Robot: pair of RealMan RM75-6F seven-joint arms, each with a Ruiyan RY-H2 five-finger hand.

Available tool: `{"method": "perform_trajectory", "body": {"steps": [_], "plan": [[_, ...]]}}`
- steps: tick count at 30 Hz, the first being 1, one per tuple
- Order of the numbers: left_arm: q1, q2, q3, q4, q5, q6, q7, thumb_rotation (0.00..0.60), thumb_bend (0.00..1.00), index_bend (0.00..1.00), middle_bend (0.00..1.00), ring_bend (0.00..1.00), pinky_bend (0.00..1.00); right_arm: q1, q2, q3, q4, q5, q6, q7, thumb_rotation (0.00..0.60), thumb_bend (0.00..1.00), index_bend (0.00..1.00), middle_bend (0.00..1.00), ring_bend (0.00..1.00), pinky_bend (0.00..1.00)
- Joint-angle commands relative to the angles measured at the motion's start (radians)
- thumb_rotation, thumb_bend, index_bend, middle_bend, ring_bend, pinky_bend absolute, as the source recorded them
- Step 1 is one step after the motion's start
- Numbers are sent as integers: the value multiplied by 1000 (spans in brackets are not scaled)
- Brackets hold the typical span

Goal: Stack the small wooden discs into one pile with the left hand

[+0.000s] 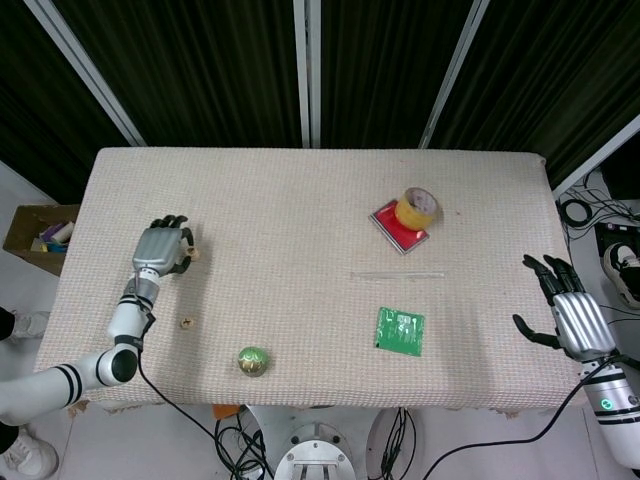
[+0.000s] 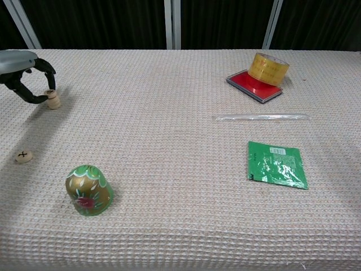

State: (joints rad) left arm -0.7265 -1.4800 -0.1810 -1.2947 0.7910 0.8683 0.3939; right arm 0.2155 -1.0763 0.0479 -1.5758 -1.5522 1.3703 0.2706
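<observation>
We see the left hand (image 2: 21,76) at the far left of the tabletop (image 2: 169,141), its dark fingers (image 2: 46,66) curled around a short pile of wooden discs (image 2: 53,99). The fingertips sit right at the pile, but we cannot tell whether they grip it or only hover beside it. The pile stands upright on the woven cloth. 1 loose disc (image 2: 23,156), marked with an x, lies flat nearer the front edge, well apart from the pile. A green and gold painted cup (image 2: 88,190) stands upside down further front. The right hand (image 1: 565,310) hangs off the right edge of the tabletop with fingers spread, holding nothing. A roll of yellow tape (image 2: 268,68) rests on a red pad (image 2: 253,86).
</observation>
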Motion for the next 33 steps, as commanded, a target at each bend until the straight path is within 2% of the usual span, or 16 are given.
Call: {"method": "perform_trajectory", "body": {"steps": [1,13,18,23,27,33], "plan": [[-1,-1,1,1,0,1,1,600,413,412,120,82,144,-1,0,0,0,0,1,0,600,257,0,167,0,0],[1,9,12,-21,-3,13,13,600,387,336,104,82,144,-3,1,0,2,-3,5,6,600,256,0,167,0,0],[30,38,17,-70,35,65,-9,600,368,329,103,82,144,-5,4,0,2,-5,10,10,600,257,0,167,0,0],[119,116,58,-203,210,202,-99,600,301,360,103,82,144,-7,5,1,6,-6,13,15,600,257,0,167,0,0],[206,165,118,-277,372,323,-176,600,288,406,104,82,144,-4,1,0,8,-11,11,16,600,258,0,167,0,0],[290,186,205,-315,479,386,-199,600,294,428,104,82,144,-3,1,-1,0,-20,16,9,600,257,0,167,0,0]]}}
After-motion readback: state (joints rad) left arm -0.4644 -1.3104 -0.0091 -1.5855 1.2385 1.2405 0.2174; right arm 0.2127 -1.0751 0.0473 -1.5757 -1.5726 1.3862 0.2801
